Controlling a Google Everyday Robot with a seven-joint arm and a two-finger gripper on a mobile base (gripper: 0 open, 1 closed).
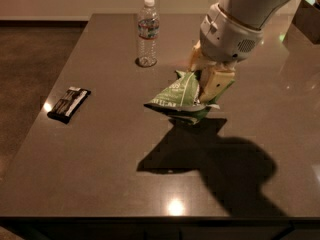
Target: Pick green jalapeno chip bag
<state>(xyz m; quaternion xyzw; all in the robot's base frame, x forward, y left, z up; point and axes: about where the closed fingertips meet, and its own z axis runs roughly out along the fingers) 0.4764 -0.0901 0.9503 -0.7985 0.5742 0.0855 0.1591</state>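
Observation:
The green jalapeno chip bag (179, 97) is a crinkly light-green foil bag with white lettering. It hangs in the air above the dark table (100, 174), clear of its shadow. My gripper (206, 82) comes down from the upper right on a white arm. Its tan fingers (216, 82) are shut on the bag's right end. The bag's left end juts out to the left, tilted.
A clear plastic water bottle (148, 32) stands at the back of the table, left of the gripper. A small flat black wrapped bar (69, 104) lies near the left edge. A dark box (306, 19) sits at the far right.

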